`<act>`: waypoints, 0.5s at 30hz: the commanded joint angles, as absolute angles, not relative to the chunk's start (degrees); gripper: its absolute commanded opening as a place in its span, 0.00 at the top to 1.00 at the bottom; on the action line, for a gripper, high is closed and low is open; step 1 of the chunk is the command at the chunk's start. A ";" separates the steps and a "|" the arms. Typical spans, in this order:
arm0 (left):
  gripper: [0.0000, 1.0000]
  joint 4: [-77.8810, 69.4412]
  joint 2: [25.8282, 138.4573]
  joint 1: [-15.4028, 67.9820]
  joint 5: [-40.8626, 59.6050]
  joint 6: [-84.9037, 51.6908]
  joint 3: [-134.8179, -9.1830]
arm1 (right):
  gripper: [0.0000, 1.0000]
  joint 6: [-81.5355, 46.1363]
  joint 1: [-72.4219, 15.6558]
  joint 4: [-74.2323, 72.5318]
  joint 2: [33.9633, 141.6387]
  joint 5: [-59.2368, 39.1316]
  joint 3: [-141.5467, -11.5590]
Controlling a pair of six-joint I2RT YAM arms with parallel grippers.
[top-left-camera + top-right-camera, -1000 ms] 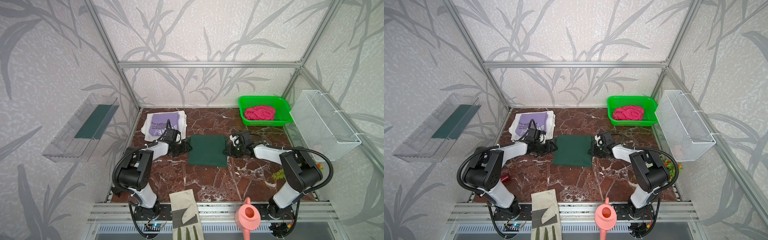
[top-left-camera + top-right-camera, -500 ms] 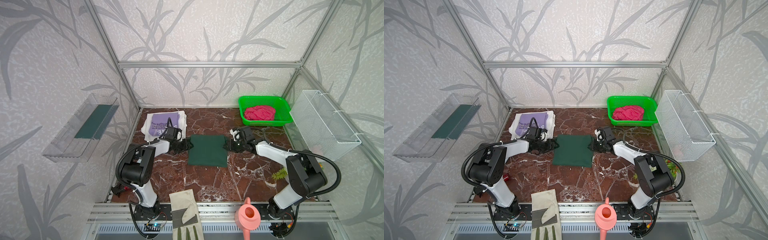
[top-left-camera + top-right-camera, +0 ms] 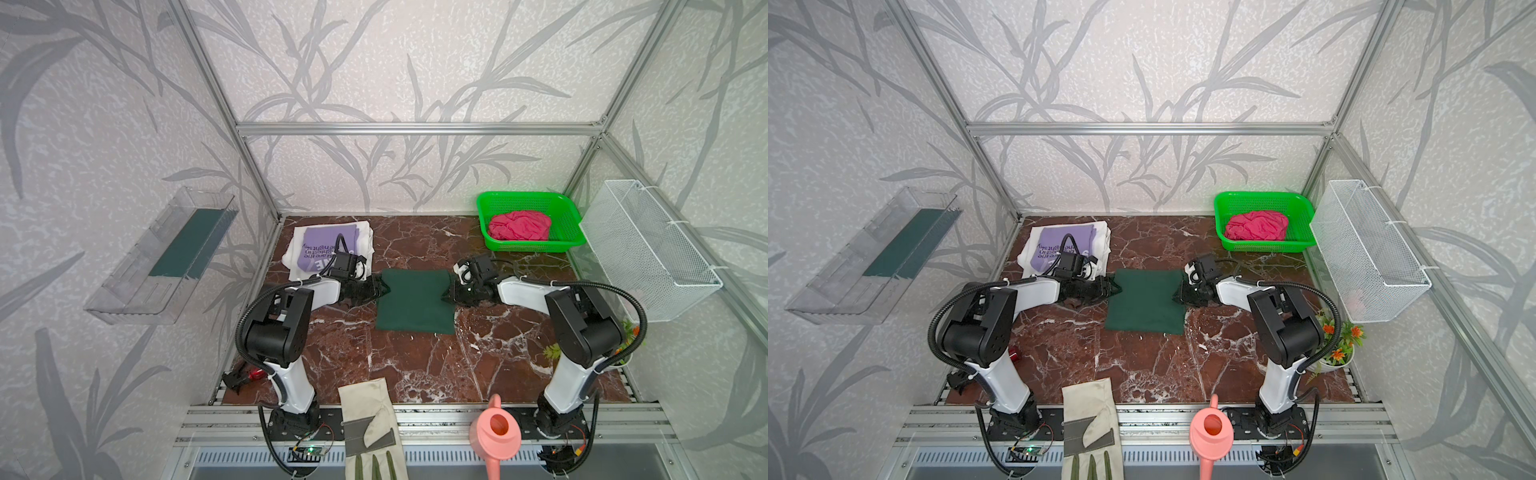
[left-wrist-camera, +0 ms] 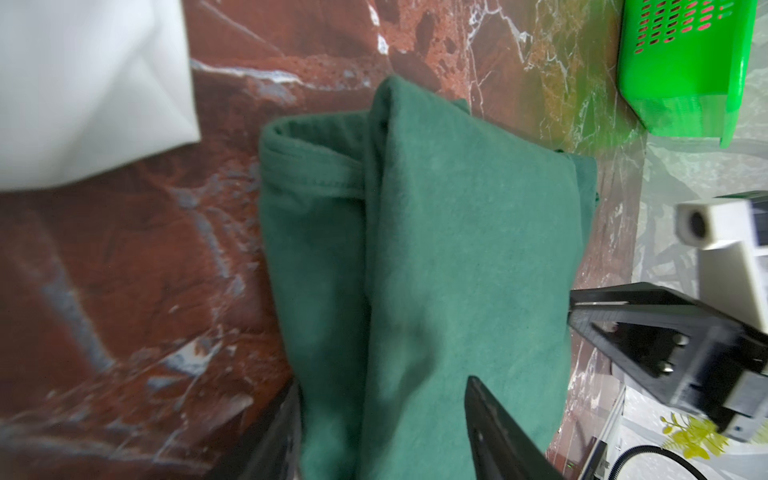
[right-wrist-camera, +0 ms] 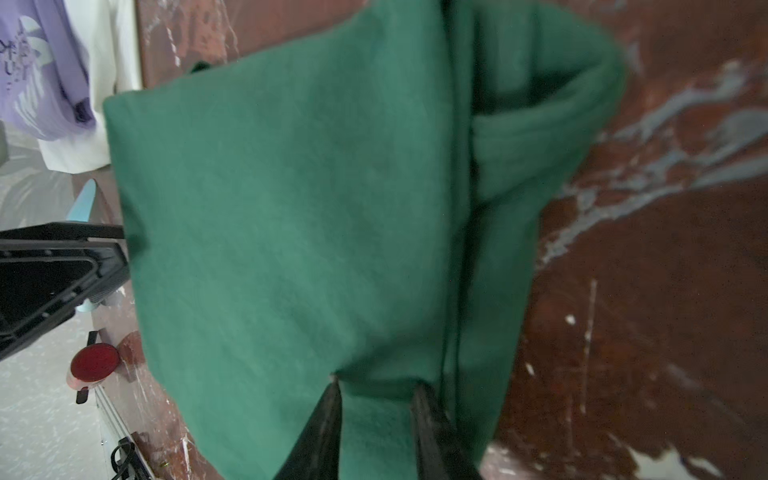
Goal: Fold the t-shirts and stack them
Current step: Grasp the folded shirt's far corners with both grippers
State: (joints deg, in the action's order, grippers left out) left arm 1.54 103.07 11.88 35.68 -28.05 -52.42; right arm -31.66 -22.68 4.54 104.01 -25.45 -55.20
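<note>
The dark green t-shirt (image 3: 415, 301) (image 3: 1144, 301) lies folded in the middle of the marble table. My left gripper (image 3: 380, 287) (image 4: 384, 384) is open at the shirt's left edge, its jaws standing wide apart with the thick folded hem (image 4: 457, 249) between them. At the right edge my right gripper (image 3: 449, 293) (image 5: 376, 384) has its jaws close together, but not shut, over the green cloth (image 5: 291, 208). The folded lilac t-shirt (image 3: 320, 249) rests on the white one (image 3: 291, 262) at the back left. A crumpled pink-red t-shirt (image 3: 519, 226) fills the green basket (image 3: 523, 195).
A beige work glove (image 3: 365, 419) and a pink watering can (image 3: 494, 432) sit on the front rail. A white wire basket (image 3: 648, 249) hangs on the right wall and a clear tray (image 3: 166, 257) on the left. A small flower pot (image 3: 1337, 345) stands behind the right arm.
Both grippers have moved slightly toward the back along the green t-shirt's side edges. The shirt has stayed where it was.
</note>
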 commanded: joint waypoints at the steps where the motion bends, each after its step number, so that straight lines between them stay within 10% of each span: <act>1: 0.40 3.99 106.52 11.86 35.82 -28.27 -51.66 | 0.68 -31.73 -22.89 3.98 104.85 -25.97 -54.32; 15: 0.50 2.05 109.37 12.90 37.86 -30.39 -53.53 | 0.68 -31.46 -22.85 4.39 104.58 -26.06 -54.58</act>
State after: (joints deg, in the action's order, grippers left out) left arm -1.48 106.59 12.08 39.35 -30.17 -54.06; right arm -31.64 -22.68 3.90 104.01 -25.80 -55.07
